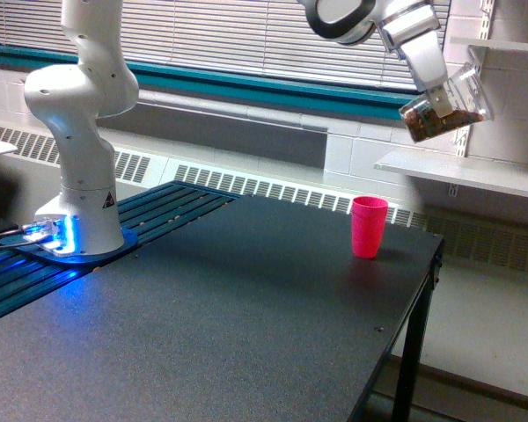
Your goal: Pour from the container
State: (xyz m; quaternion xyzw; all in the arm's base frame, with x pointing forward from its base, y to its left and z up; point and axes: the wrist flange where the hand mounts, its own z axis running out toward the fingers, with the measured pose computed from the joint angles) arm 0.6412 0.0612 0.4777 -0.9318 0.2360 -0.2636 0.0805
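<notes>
In the upper right of the frame the gripper (437, 98) is seen clenched on the container (447, 110), a clear cup held high above the table and tilted, its rim pointing up and toward the exterior view's right. A brown filling is seen settled in its lower part, so the tilt is judged too slight for anything to spill yet. The pink cup (369, 227) is stood upright near the far right edge of the dark table (246, 316), well below the container and somewhat toward the exterior view's left of it; it is judged to be the intended receiver, placed within the arm's reach. No stream is seen between the two. The arm's white base (79, 149) is mounted at the left of the frame, beside a blue glow.
</notes>
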